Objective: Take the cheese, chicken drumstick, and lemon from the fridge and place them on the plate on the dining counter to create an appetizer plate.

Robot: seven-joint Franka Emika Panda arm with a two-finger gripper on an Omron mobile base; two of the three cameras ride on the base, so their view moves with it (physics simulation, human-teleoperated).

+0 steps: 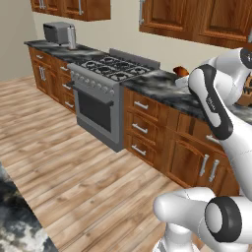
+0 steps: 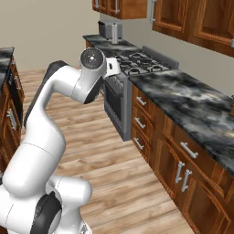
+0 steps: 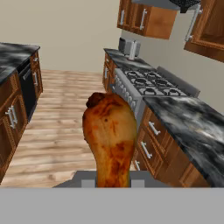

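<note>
The chicken drumstick [image 3: 109, 135], reddish-brown and glossy, stands upright in the hand view with its fat end up. My gripper [image 3: 113, 183] is shut on its thin lower end, and the fingertips show on either side of it. In the left base view a small piece of the drumstick [image 1: 181, 71] peeks out behind my upper arm, above the wall counter. The cheese, the lemon, the fridge and the plate are out of view. A marbled counter top [image 1: 15, 221] lies at the lower left; I cannot tell whether it is the dining counter.
A steel stove [image 1: 101, 93] with a gas hob stands in the wall counter [image 2: 192, 105], with wooden drawers under it and upper cabinets [image 3: 144, 17] above. A microwave [image 1: 59, 33] sits at the far end. Open wooden floor [image 1: 78, 172] runs between the counters.
</note>
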